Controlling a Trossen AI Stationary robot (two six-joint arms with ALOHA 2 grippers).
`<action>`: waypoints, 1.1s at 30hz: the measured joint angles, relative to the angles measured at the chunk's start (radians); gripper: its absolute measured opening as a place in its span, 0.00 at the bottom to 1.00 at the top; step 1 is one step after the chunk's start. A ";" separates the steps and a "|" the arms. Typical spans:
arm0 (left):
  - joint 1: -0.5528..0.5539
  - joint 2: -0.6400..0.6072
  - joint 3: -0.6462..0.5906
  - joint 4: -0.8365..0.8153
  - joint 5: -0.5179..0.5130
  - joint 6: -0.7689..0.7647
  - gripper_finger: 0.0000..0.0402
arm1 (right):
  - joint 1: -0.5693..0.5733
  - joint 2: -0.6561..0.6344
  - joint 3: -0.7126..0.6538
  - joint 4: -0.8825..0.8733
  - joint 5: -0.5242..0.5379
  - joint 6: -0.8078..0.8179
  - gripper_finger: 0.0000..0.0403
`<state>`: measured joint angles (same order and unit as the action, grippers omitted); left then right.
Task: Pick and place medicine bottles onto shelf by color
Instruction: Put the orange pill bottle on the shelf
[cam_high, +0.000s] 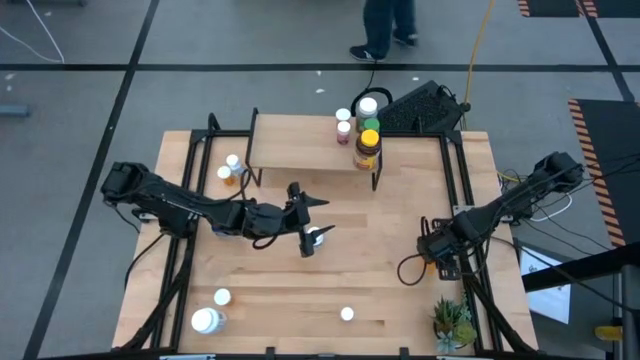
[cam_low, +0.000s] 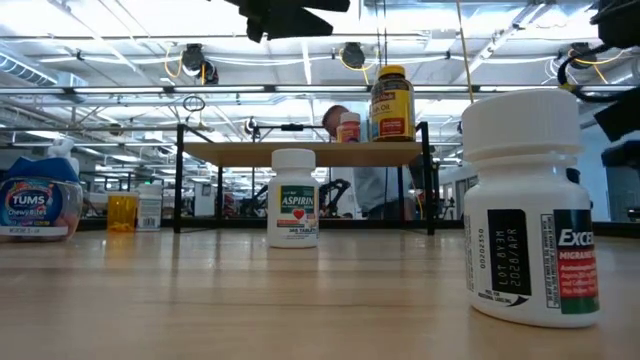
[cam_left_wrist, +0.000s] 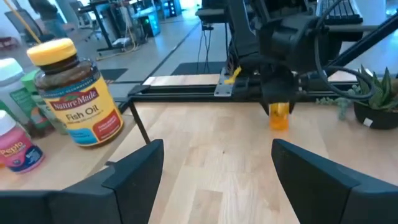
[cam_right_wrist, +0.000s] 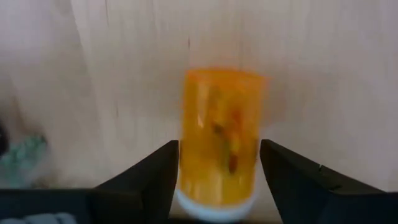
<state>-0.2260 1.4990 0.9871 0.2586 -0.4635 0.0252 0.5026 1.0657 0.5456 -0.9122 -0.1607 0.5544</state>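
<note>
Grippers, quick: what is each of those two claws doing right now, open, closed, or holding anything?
Left gripper: open, empty, above mid-table.
Right gripper: open around an orange bottle, not yet closed on it.

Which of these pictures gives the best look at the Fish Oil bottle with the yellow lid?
The left wrist view: the Fish Oil bottle stands close, label readable, on the shelf. The low view shows it farther off, on the shelf. The high view shows mainly its yellow lid. The right wrist view misses it.

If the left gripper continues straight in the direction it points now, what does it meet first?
Probably the orange bottle under the right arm's gripper, straight ahead of the open left gripper. Bare tabletop lies between; depth is uncertain.
</note>
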 joint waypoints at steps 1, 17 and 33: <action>0.000 0.000 0.000 -0.002 0.000 -0.006 0.75 | 0.000 0.000 -0.016 0.038 0.000 0.002 0.56; -0.005 0.000 0.000 -0.005 -0.001 -0.015 0.75 | -0.065 0.000 -0.066 0.277 0.000 0.110 0.44; -0.003 0.299 0.157 0.076 0.261 0.176 0.75 | -0.300 -0.001 -0.066 0.935 -0.137 0.038 0.43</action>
<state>-0.2295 1.7982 1.1440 0.3342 -0.2024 0.2008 0.2028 1.0648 0.4797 0.0228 -0.2976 0.5924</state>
